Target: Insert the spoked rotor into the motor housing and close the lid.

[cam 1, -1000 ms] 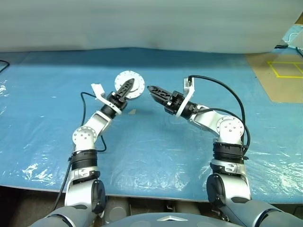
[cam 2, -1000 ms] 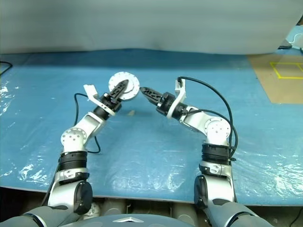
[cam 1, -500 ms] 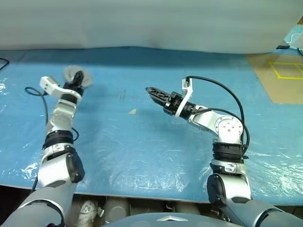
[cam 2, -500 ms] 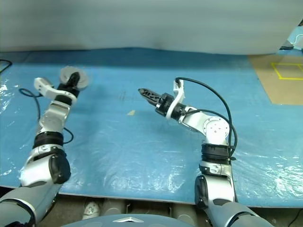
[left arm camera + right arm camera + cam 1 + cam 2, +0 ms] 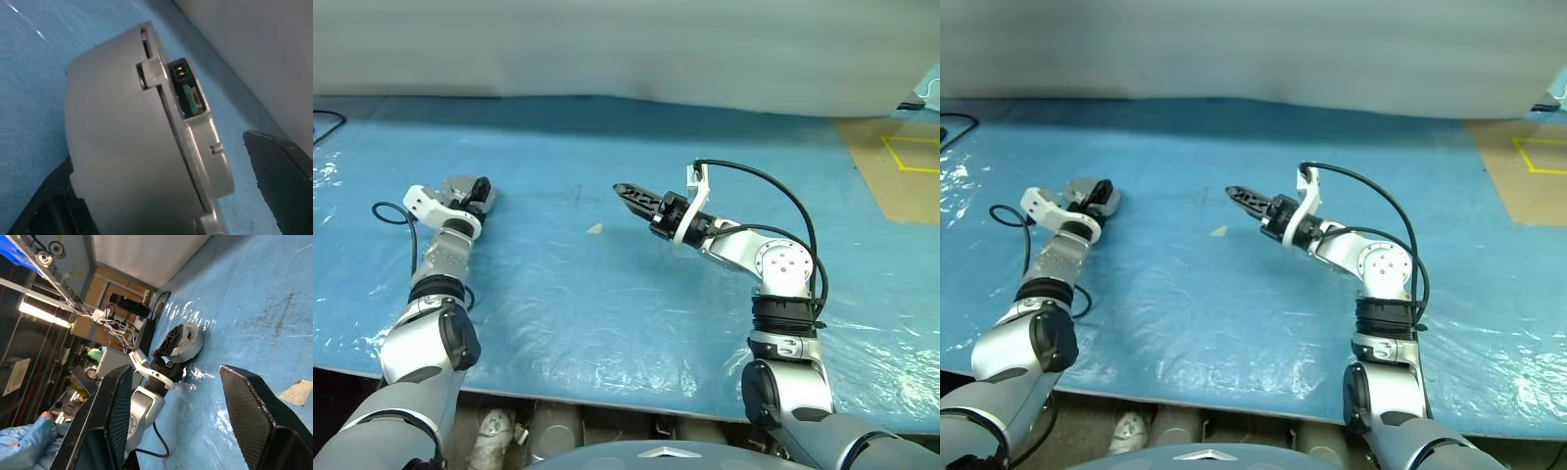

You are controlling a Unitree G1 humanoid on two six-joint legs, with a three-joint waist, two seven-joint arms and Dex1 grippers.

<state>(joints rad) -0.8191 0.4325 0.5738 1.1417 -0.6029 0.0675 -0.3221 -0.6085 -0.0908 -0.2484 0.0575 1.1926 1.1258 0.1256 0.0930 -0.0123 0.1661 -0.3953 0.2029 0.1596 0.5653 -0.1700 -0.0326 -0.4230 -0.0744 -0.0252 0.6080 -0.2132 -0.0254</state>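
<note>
The right gripper (image 5: 625, 190) hangs mid-table with its fingers (image 5: 257, 421) apart and empty, apparently waiting. Farther off at the left, the motor housing (image 5: 132, 156) with its lid on sits on the blue sheet (image 5: 607, 294). The left gripper (image 5: 480, 190) straddles it, one finger (image 5: 281, 166) visibly clear, apparently letting go of the closed assembly.

Head eyes look down over the blue table (image 5: 607, 294); wrist cameras sit close, near table level.
</note>
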